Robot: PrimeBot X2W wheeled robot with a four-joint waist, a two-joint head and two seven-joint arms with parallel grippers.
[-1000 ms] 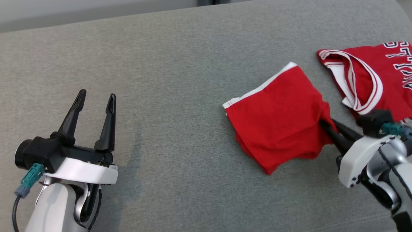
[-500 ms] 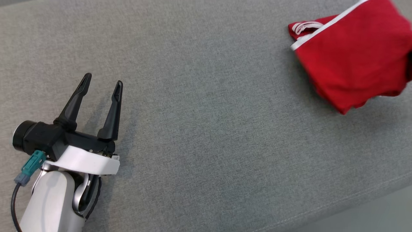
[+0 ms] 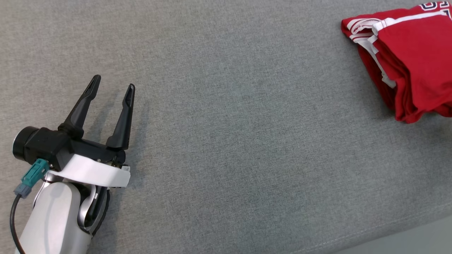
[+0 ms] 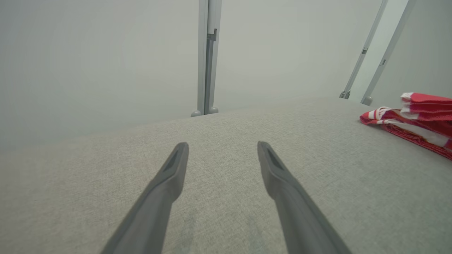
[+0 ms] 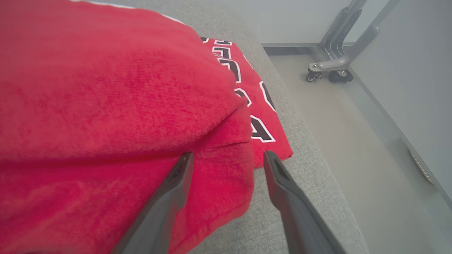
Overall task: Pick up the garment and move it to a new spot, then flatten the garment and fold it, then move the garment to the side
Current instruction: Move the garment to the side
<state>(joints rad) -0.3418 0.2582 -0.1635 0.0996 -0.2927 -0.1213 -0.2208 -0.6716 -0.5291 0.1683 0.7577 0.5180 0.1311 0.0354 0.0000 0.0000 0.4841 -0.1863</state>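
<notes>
Folded red garment (image 3: pixel 413 63) on grey cushion (image 3: pixel 226 141). Left gripper (image 3: pixel 113 82) well apart from it, jaws spread; right gripper (image 5: pixel 228 155), jaws spread, astride its corner. Wheeled stand (image 5: pixel 332 67) beyond.

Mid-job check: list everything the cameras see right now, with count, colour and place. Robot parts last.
folded garment: one, red with white trim, far right of the surface, lying on the jersey
lettered jersey: one, red with black-and-white letters, under the folded garment
padded surface: one, grey fabric, beneath both garments
frame posts: three, grey metal, behind the surface
wheeled stand foot: one, grey, on the floor past the surface's end
floor: one, pale grey, beside the surface
left gripper: one, dark fingers, open, lower left over bare surface
right gripper: one, dark fingers, open, at the folded garment's edge
</notes>
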